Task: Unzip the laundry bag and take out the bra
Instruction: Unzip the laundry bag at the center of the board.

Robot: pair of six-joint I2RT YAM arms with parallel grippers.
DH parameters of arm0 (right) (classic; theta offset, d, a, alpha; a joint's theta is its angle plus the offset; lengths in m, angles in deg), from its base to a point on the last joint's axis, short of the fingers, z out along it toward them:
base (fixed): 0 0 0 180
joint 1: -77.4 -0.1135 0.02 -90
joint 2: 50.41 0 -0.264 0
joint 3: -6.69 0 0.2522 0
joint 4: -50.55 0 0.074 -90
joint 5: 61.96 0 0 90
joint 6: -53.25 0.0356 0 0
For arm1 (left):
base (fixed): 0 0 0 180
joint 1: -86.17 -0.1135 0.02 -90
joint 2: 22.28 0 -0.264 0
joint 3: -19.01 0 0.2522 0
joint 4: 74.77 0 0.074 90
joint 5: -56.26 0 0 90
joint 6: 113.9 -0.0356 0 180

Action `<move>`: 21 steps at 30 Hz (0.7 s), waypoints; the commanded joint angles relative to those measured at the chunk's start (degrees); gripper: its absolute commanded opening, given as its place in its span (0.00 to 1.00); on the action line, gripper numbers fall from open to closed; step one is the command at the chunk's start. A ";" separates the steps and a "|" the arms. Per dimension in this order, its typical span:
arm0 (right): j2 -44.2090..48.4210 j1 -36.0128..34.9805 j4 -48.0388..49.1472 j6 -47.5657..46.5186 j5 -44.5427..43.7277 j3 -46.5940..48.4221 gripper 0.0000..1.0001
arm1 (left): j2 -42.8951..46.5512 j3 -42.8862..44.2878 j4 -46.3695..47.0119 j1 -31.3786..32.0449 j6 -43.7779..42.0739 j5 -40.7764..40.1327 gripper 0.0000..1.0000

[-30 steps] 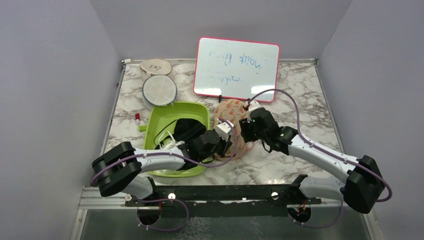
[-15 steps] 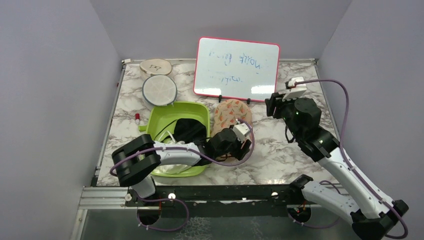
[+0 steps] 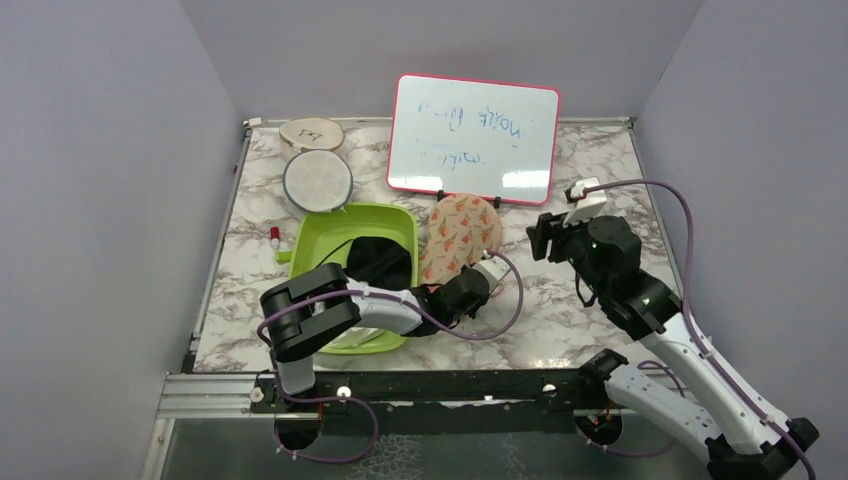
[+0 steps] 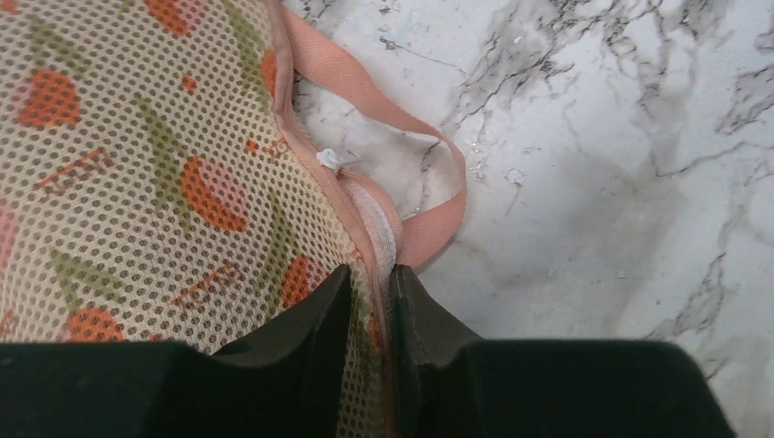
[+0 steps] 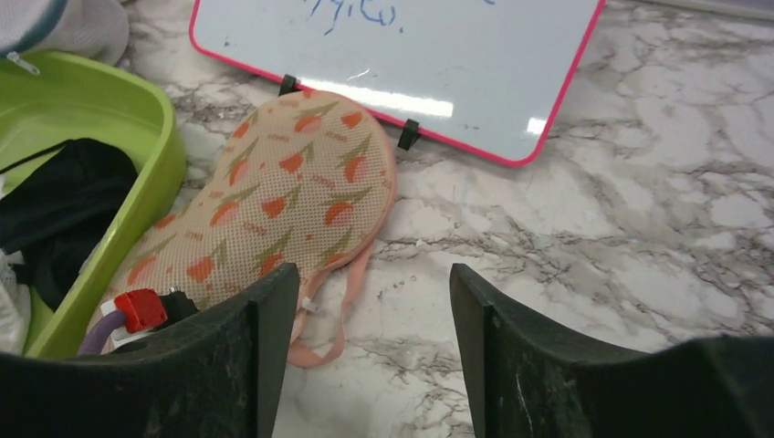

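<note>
Marble table point(image 3: 600, 200) with a whiteboard point(image 3: 472, 135) propped along its far edge: your laundry bag point(image 3: 458, 235) lies flat around the middle, one long side up against the green tub point(image 3: 400, 215) and its far end just beside the whiteboard's feet. Your left gripper point(image 4: 371, 271) is clamped on the bag's near rim, pinching the seam right by the pink loop strap point(image 4: 429, 155). Your right gripper point(image 5: 370, 274) hangs spread wide with nothing in it, over bare marble toward the right edge, apart from the bag.
</note>
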 commanded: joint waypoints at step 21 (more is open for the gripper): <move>-25.78 13.93 42.56 13.39 66.65 -22.06 0.43 | 22.18 -16.76 -0.08 -3.32 2.92 6.13 0.00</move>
